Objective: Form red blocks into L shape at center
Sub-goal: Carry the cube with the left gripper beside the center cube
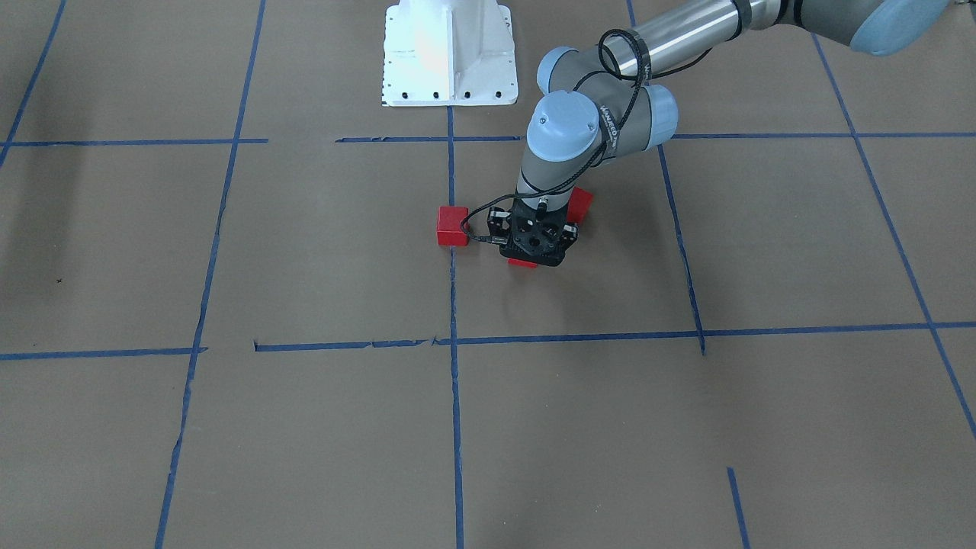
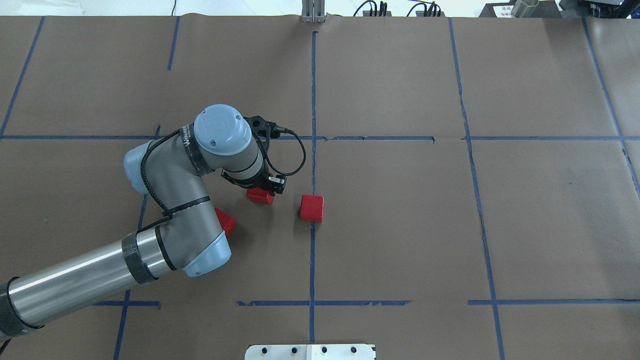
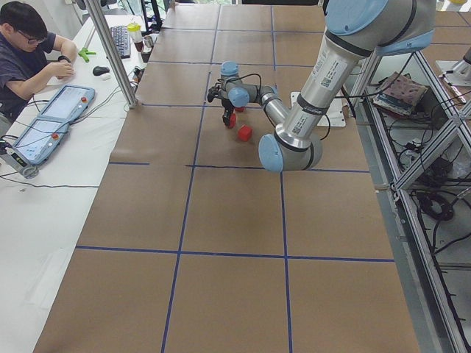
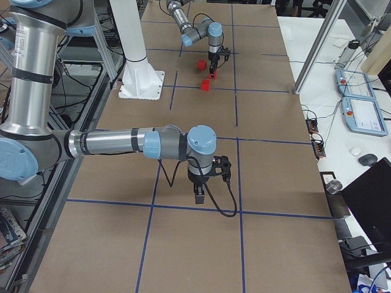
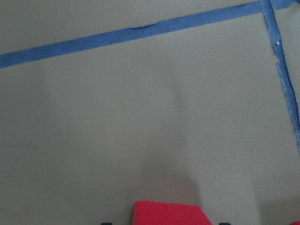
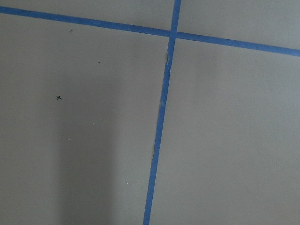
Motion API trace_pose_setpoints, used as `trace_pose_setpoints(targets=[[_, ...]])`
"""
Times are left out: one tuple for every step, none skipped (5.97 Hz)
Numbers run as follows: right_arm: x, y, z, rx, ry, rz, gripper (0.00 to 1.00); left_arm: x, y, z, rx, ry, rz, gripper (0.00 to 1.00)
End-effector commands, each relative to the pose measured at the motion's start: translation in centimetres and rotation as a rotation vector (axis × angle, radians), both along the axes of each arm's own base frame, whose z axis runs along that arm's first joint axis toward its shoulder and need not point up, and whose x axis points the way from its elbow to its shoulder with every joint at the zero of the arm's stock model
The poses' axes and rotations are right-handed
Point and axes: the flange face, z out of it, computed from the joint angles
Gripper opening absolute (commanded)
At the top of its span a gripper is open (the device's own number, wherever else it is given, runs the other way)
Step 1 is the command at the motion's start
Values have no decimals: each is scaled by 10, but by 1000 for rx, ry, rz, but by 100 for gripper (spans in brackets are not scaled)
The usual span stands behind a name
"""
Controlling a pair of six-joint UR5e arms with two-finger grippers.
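Left claw [image 1: 531, 255] spread astride a red block [image 2: 260, 196] askew to the blue tape [image 5: 140, 33]; right claw [image 4: 199, 196]: state unclear.

The left arm [image 1: 610, 84] enters from the upper right and bends down to mid-frame, with the left gripper [image 1: 536, 245] pointing down; its fingers are hidden. One red block [image 1: 452, 226] sits just left of it, on the vertical tape line [image 1: 455, 396]. A second block [image 1: 580, 204] peeks out right of the wrist. The third block [image 1: 522, 263] shows only as a sliver under the gripper.
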Motion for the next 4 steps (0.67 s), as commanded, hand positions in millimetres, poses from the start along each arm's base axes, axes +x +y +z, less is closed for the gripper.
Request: trace_pose_setpoints(targets=[[0, 0, 0, -1, 0, 0, 100, -4, -16, -53, -56, -48, -43, 7], [0, 0, 0, 2, 0, -1, 100, 5, -21, -72, -90, -28, -84, 7], [0, 0, -1, 2, 0, 0, 100, 29, -34, -90, -137, -40, -120, 7], [0, 0, -1, 3, 0, -1, 100, 44, -34, -98, -154, -39, -128, 7]])
